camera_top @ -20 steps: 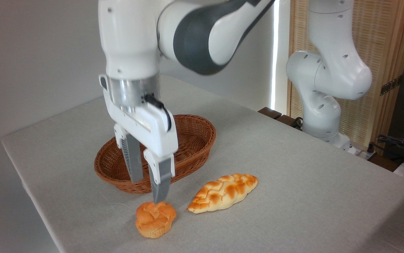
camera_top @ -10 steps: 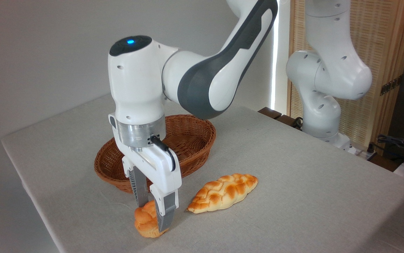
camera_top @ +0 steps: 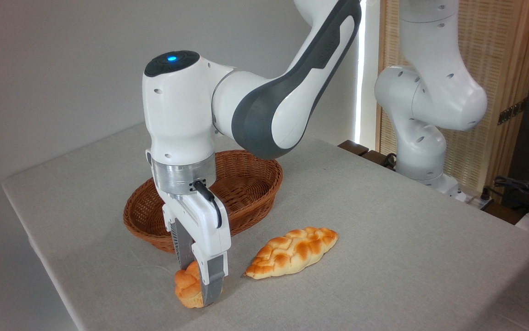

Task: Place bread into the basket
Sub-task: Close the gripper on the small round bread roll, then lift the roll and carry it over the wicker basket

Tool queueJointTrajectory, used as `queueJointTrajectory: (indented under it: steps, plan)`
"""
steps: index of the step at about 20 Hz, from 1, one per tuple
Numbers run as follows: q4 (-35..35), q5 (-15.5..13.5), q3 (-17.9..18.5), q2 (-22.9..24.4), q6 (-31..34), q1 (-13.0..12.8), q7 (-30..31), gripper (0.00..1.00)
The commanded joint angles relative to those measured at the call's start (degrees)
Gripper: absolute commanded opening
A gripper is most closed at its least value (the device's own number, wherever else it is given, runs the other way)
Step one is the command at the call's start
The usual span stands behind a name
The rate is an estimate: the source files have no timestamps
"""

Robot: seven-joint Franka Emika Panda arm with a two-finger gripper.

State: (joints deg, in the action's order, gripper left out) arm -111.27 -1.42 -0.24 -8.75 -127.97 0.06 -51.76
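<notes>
While my white and grey arm (camera_top: 264, 101) reaches down over the grey cloth-covered table (camera_top: 383, 257), the oval brown woven wicker basket (camera_top: 246, 184) sits just behind my wrist and looks empty where I can see into it. Right of me lies a long pale braided loaf with browned patches (camera_top: 293, 252), its long axis slanting up toward the right; that one is not mine to take. My jaws (camera_top: 197, 287) are open around the small round orange-golden bun with a knotted top (camera_top: 187, 288), which rests on the table near the front edge, just in front of the basket. Between the fingers, it looks at least as wide as it is tall, knot upward. I should grip it softly, lift straight, clear the rim, then let go low.
</notes>
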Motion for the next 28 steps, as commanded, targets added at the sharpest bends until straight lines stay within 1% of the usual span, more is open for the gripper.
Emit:
queueJointTrajectory:
  steps: [1,6,8,9,10,11,12,15,16,17,18,20,21,22,23,25,27,28]
  plan:
    - [-0.61,0.72,0.15,-0.03,-1.32,-0.06,-1.32,0.28]
    - [-0.52,0.72,0.15,0.05,-1.23,0.03,-2.55,0.28]
    - [0.26,0.63,0.59,0.84,-0.62,0.03,-2.55,0.28]
    - [1.05,0.11,0.85,1.37,0.43,0.11,-2.47,0.28]
    - [2.62,-0.16,0.94,1.98,2.44,0.20,-2.38,0.28]
    - [4.64,-0.16,0.94,2.33,5.94,0.98,-2.29,0.28]
    - [7.01,-0.86,0.94,2.51,10.50,1.69,-2.03,0.29]
    - [13.70,-5.77,0.94,2.78,23.26,2.13,-0.89,0.30]
    - [15.02,-7.26,0.85,3.04,25.90,2.13,0.95,0.30]
    - [15.12,-8.15,0.16,3.82,27.32,2.13,3.92,0.30]
    - [15.03,-8.51,-0.89,4.09,27.77,2.05,7.78,0.30]
    - [14.60,-8.34,-5.72,4.62,27.78,2.05,15.34,0.30]
    - [14.07,-8.25,-7.30,4.54,27.34,2.05,18.42,0.30]
    - [13.11,-8.07,-9.06,4.36,26.55,2.13,20.11,0.30]
    - [12.14,-7.98,-10.30,4.36,25.67,2.05,20.38,0.30]
    - [9.77,-7.98,-10.66,4.45,24.00,1.17,20.39,0.33]
    - [8.27,-8.07,-10.66,3.84,21.29,-0.67,20.47,0.34]
    - [7.57,-7.98,-10.66,3.48,19.53,-1.29,20.48,0.37]
